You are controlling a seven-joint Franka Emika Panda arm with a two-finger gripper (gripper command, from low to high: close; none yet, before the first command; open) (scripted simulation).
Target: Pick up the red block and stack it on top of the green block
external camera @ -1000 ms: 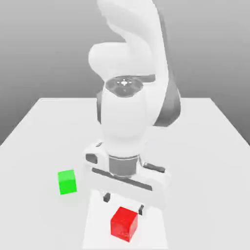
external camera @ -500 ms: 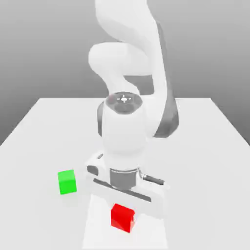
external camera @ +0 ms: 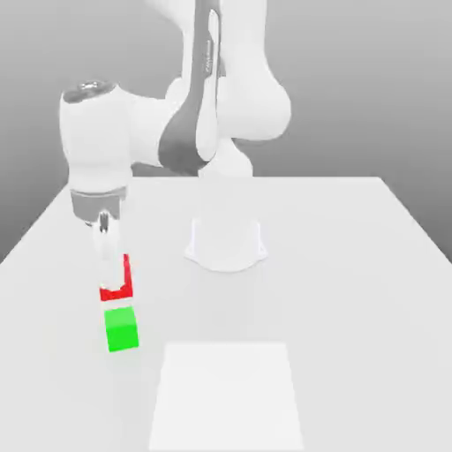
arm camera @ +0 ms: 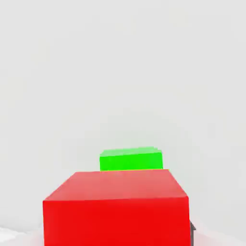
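Note:
The red block [external camera: 129,275] hangs in my gripper [external camera: 114,281], which is shut on it, a white finger covering most of its near face. It hovers a small gap above the green block [external camera: 121,328], which rests on the white table toward the exterior view's left. In the hand view the red block [arm camera: 115,206] sits close up between the fingers, and the top of the green block [arm camera: 130,159] peeks out just beyond it.
The arm's round base [external camera: 225,245] stands mid-table. A white square patch [external camera: 225,397] lies on the table near the front edge, to the exterior view's right of the green block. The table [external camera: 353,265] extends open on the exterior view's right.
The gripper closed on the red block at the white patch, lifted it and swung it to the exterior view's left, over the green block. The green block stayed put.

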